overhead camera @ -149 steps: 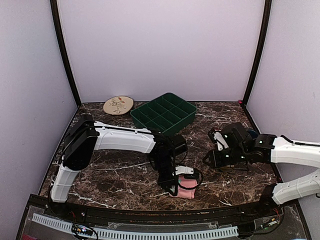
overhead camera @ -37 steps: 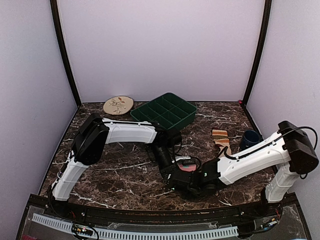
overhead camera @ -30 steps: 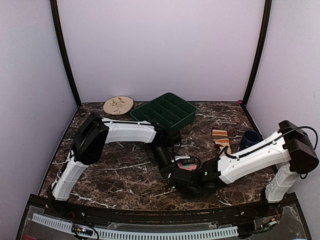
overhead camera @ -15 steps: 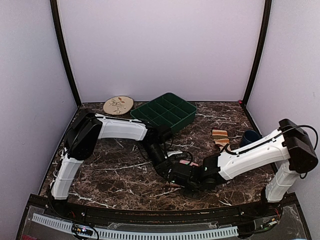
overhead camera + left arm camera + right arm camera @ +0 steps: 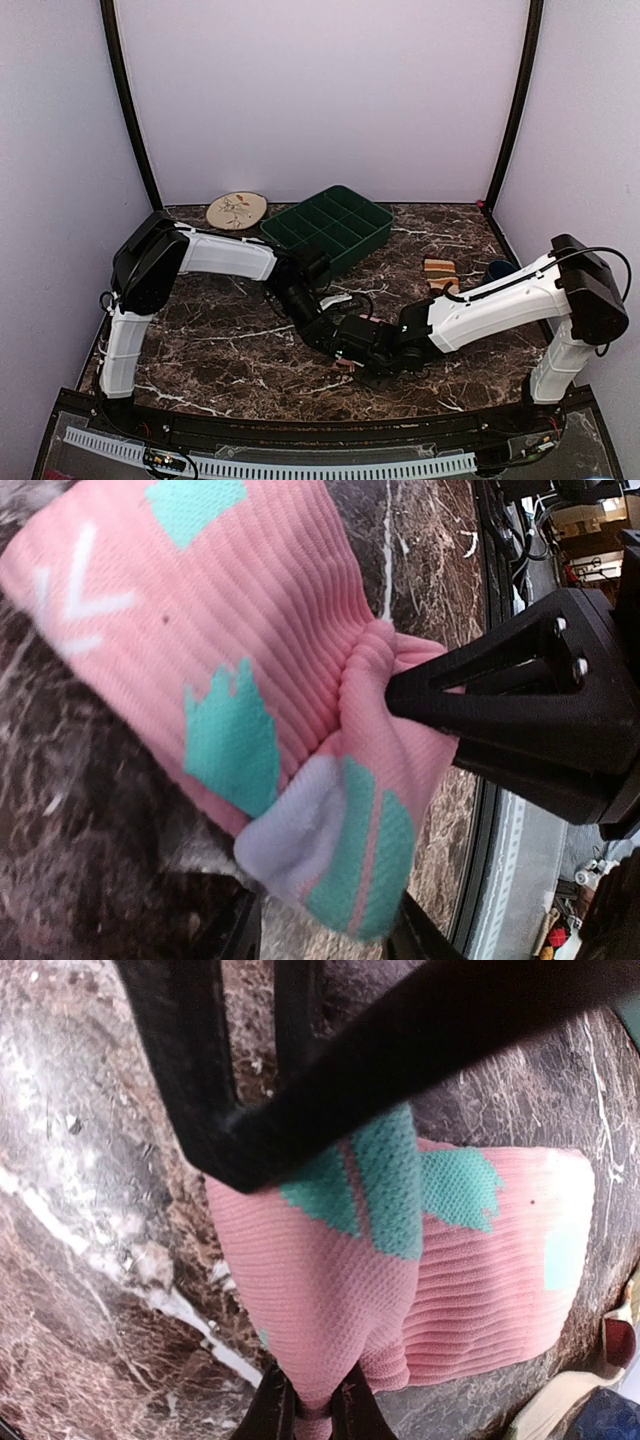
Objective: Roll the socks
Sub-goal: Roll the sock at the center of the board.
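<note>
The right arm has swung across from the right side since five seconds ago; the right gripper now pinches a fold of the pink ribbed fabric sock with mint-green patches, lying on the dark marble table near front centre. The left gripper is part open at its pale-blue band end. Rolling tightly likely needs one claw anchoring while the other turns. The tan striped-cuff sock lies well apart.

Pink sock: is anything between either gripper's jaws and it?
Nothing visible. The left gripper's jaws are part open at the pink sock and the right gripper's are pinched directly on it, close beside each other.
</note>
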